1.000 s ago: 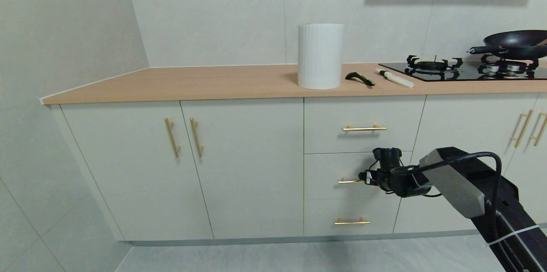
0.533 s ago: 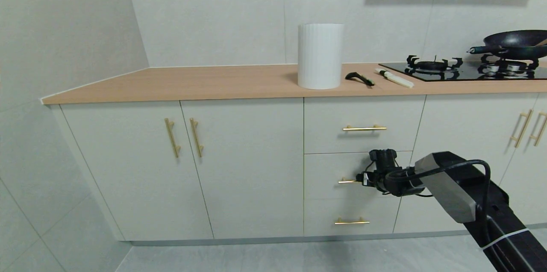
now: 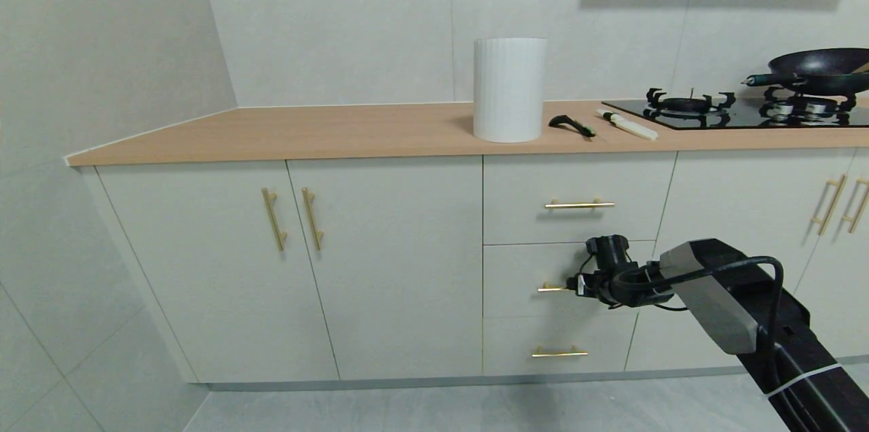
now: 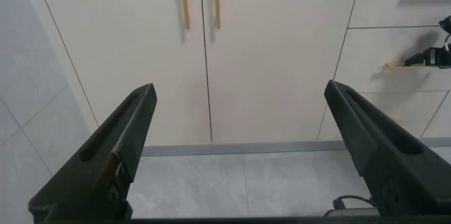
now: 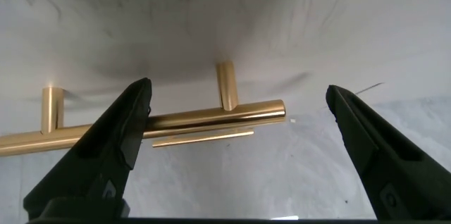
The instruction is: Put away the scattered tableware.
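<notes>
On the wooden countertop point(image 3: 326, 130) lie a black-handled utensil point(image 3: 570, 123) and a white-handled one point(image 3: 628, 125), just right of a tall white ribbed container point(image 3: 508, 89). My right gripper point(image 3: 578, 284) is down at the middle drawer point(image 3: 523, 269), right at the end of its gold handle point(image 3: 553, 288). In the right wrist view that gripper point(image 5: 237, 104) stands open, with the handle bar point(image 5: 141, 122) lying across the gap close ahead. My left gripper point(image 4: 239, 90) is open and holds nothing, low before the double cabinet doors point(image 4: 201, 48).
A gas hob point(image 3: 740, 111) with a dark pan point(image 3: 818, 70) is at the counter's right end. Top drawer point(image 3: 578, 204) and bottom drawer point(image 3: 558, 352) handles sit above and below my right gripper. Tiled wall on the left, grey floor point(image 3: 475, 408) below.
My right arm has lowered its gripper slightly, still by the middle drawer's handle. The utensils on the counter have not moved.
</notes>
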Robot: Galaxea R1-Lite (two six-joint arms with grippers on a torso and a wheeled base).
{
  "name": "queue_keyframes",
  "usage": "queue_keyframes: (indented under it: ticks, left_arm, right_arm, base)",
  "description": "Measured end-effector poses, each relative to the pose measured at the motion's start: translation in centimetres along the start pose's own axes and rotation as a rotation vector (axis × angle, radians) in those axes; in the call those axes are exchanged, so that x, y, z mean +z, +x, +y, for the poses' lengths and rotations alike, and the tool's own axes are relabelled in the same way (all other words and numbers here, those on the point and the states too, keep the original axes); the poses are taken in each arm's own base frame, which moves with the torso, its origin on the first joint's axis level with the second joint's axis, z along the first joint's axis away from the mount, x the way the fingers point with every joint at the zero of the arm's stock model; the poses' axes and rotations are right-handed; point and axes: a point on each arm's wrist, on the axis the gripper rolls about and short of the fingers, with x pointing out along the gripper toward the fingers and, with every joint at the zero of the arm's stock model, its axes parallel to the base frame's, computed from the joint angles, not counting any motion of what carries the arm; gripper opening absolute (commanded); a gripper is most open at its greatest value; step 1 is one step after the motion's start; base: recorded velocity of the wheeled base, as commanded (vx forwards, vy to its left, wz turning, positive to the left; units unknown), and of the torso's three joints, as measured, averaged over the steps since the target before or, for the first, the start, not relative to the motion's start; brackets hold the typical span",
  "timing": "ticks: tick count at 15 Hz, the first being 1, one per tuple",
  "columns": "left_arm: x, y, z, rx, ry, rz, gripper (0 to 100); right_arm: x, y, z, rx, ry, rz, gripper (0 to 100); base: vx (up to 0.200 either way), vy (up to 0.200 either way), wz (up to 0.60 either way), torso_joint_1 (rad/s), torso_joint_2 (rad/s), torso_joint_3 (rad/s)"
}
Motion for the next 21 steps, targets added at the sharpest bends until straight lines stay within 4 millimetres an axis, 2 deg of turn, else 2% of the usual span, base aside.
queue_keyframes:
  ticks: [10, 13, 17, 21]
  left_arm:
    - [0.0, 0.0, 0.0, 0.000, 0.000, 0.000, 100]
    - [0.0, 0.0, 0.0, 0.000, 0.000, 0.000, 100]
    - [0.0, 0.0, 0.0, 0.000, 0.000, 0.000, 100]
    - [0.0, 0.0, 0.0, 0.000, 0.000, -0.001, 100]
  right_arm:
    - [0.1, -1.5, -0.2, -0.006, -0.024, 0.126, 100]
    - [-0.3, -1.4, -0.3, -0.002, -0.038, 0.177, 100]
    - [-0.1, -1.1, -0.1, 0.001, -0.026, 0.156, 100]
    - [0.5, -3.1, -0.1, 0.090, -0.008, 0.154, 100]
  base:
    - [0.000, 0.000, 0.00, 0.000, 0.00, 0.000]
    - [0.000, 0.000, 0.00, 0.000, 0.00, 0.000]
    - [0.000, 0.000, 0.00, 0.000, 0.00, 0.000]
    - [0.000, 0.000, 0.00, 0.000, 0.00, 0.000]
